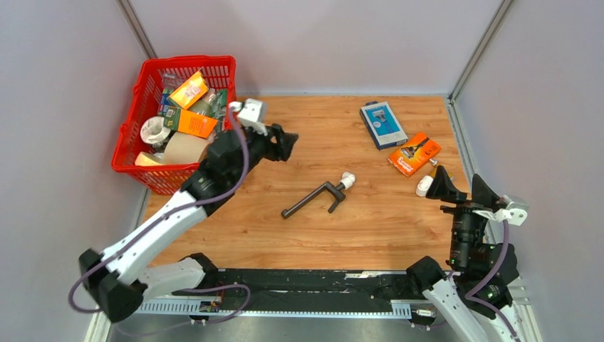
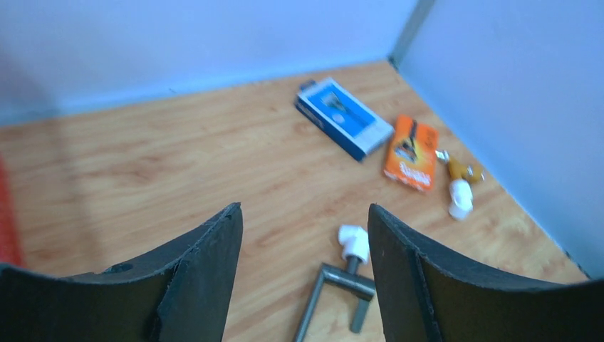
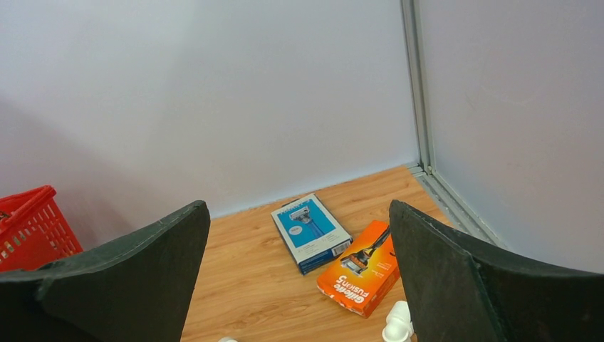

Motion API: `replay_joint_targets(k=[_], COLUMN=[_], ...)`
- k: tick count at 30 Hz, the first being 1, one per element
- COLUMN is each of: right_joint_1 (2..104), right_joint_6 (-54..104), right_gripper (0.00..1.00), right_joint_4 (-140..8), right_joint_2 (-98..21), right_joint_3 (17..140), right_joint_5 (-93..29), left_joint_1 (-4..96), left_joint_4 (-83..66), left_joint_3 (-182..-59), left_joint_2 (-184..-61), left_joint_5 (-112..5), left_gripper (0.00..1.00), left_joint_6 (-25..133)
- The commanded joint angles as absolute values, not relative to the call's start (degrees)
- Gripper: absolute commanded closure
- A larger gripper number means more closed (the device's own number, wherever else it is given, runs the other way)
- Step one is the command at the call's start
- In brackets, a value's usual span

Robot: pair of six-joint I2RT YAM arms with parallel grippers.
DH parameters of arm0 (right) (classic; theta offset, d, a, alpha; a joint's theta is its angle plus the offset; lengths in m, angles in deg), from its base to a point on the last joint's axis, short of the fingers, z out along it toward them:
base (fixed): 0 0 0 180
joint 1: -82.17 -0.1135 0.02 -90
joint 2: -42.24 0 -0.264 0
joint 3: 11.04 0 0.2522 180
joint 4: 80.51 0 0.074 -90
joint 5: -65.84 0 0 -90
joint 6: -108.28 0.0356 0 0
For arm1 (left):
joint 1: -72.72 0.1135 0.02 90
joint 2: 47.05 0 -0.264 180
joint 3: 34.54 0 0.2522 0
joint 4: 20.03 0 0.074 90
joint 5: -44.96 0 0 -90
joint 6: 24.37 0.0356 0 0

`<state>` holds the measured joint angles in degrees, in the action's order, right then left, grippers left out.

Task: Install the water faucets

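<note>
The dark grey metal faucet [image 1: 317, 198] lies flat on the wooden table near the middle, and its white elbow fitting [image 1: 347, 180] sits on the end of the short branch. It also shows in the left wrist view [image 2: 335, 292] with the fitting [image 2: 354, 242]. My left gripper [image 1: 285, 142] is open and empty, above the table to the back left of the faucet; the faucet shows between its fingers [image 2: 304, 214] in the wrist view. My right gripper [image 1: 456, 187] is open and empty at the right side, by the small brass valve; its wrist view [image 3: 298, 208] faces the back corner.
A red basket [image 1: 132, 135] full of goods stands at the back left, close to my left arm. A blue razor box [image 1: 382, 125] and an orange razor box [image 1: 414, 154] lie at the back right. A small brass valve with a white end [image 1: 426, 184] lies by my right gripper.
</note>
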<state>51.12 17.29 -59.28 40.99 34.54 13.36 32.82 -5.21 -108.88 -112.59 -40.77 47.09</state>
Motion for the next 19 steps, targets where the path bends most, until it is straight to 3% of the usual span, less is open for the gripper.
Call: replay_joint_targets(k=[1, 8, 19], right_joint_1=[50.79, 50.88, 50.88], right_joint_6=[14.07, 7.65, 8.35], right_gripper=[0.00, 0.00, 0.00], right_joint_4=[-58.57, -62.26, -64.28], right_joint_2=[41.45, 41.10, 40.75], right_joint_3=[38.05, 37.09, 34.46], right_joint_5=[16.88, 20.57, 23.47], left_joint_1=[32.73, 32.73, 32.73], left_joint_4=[-6.71, -2.41, -5.91], left_joint_3=[-103.43, -99.98, -94.37], left_joint_2=[-99.54, -83.54, -78.08], left_joint_5=[-23.98, -17.01, -13.67], left_gripper=[0.28, 0.28, 0.28], left_joint_6=[51.83, 61.14, 70.20])
